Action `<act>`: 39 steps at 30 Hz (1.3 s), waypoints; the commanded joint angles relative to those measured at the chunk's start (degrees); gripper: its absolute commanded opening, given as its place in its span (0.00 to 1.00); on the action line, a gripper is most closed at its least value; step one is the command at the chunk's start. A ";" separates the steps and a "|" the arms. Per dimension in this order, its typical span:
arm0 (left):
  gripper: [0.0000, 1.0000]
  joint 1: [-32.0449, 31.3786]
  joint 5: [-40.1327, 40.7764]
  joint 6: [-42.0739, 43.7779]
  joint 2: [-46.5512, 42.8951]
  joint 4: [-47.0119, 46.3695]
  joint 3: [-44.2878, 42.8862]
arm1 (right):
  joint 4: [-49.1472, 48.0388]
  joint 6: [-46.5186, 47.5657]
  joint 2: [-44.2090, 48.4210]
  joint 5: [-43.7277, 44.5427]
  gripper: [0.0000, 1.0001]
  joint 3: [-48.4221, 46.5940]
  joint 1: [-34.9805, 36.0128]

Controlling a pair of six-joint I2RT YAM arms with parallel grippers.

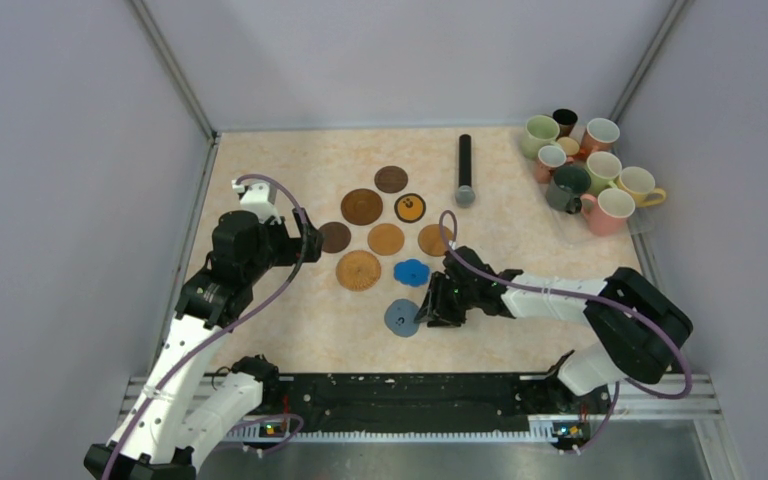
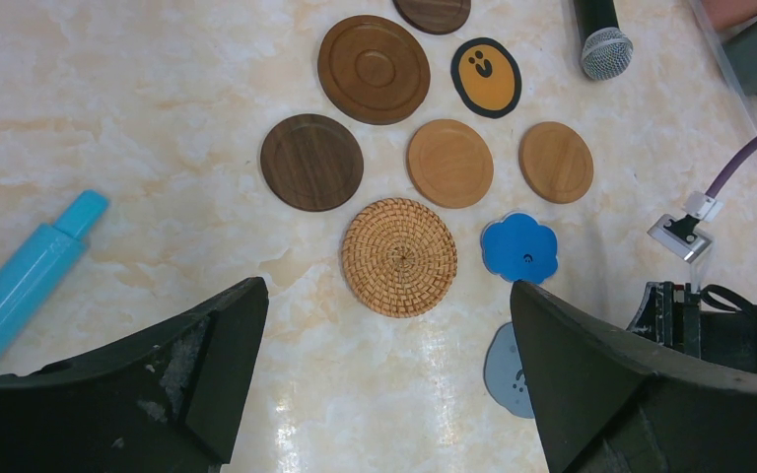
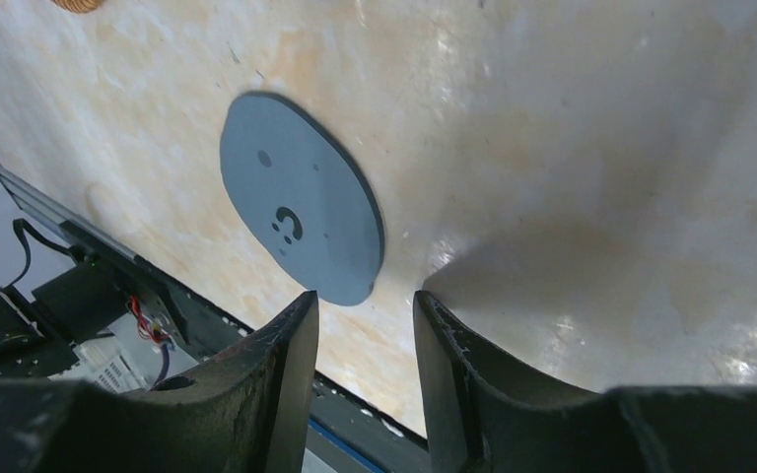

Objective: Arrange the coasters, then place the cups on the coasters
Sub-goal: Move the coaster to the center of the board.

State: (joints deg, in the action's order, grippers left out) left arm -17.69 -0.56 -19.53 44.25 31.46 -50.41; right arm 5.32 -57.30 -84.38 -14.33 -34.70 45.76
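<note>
Several coasters lie flat mid-table: brown and tan wooden discs, a woven round one [image 1: 358, 270] [image 2: 399, 256], a black-and-orange one [image 1: 410, 207], a blue flower-shaped one [image 1: 412, 271] [image 2: 519, 246] and a grey-blue one [image 1: 401, 318] [image 3: 296, 222]. The cups [image 1: 585, 170] stand bunched at the far right corner. My right gripper [image 1: 430, 310] [image 3: 367, 296] is low over the table, partly closed, nothing between its fingers, with its tips just off the grey-blue coaster's edge. My left gripper [image 1: 308, 238] [image 2: 384, 291] hovers wide open left of the coasters, holding nothing.
A black microphone with a grey head [image 1: 465, 168] [image 2: 603, 44] lies behind the coasters. A light blue cylinder [image 2: 25, 281] lies on the table to the left in the left wrist view. Walls close in on both sides, and a black rail [image 1: 420, 390] runs along the near edge.
</note>
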 commanded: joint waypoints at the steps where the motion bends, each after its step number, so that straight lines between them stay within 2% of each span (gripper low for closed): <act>1: 0.99 -0.15 -0.11 0.46 -0.81 -2.19 0.05 | 6.54 1.28 0.84 2.99 0.41 3.99 1.30; 8: 0.99 -0.15 0.03 0.46 -0.97 -2.16 0.14 | 3.03 -0.18 -0.14 0.52 0.41 3.12 2.88; 16: 0.99 -0.15 0.00 0.41 -1.05 -2.18 0.09 | -0.16 -1.31 -6.36 0.47 0.41 -1.09 5.15; 29: 0.99 -0.12 0.06 0.46 -0.84 -2.18 0.13 | -0.06 0.52 -12.27 1.51 0.41 -5.63 5.18; 39: 0.99 -0.15 0.03 0.46 -0.72 -2.15 0.05 | -0.39 0.70 -12.81 0.99 0.41 -6.94 5.22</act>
State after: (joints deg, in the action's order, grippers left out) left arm -17.69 -0.56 -19.53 44.23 31.46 -50.41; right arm 0.93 -59.44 -94.19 -19.25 -41.65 50.26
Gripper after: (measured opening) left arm 0.986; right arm 0.404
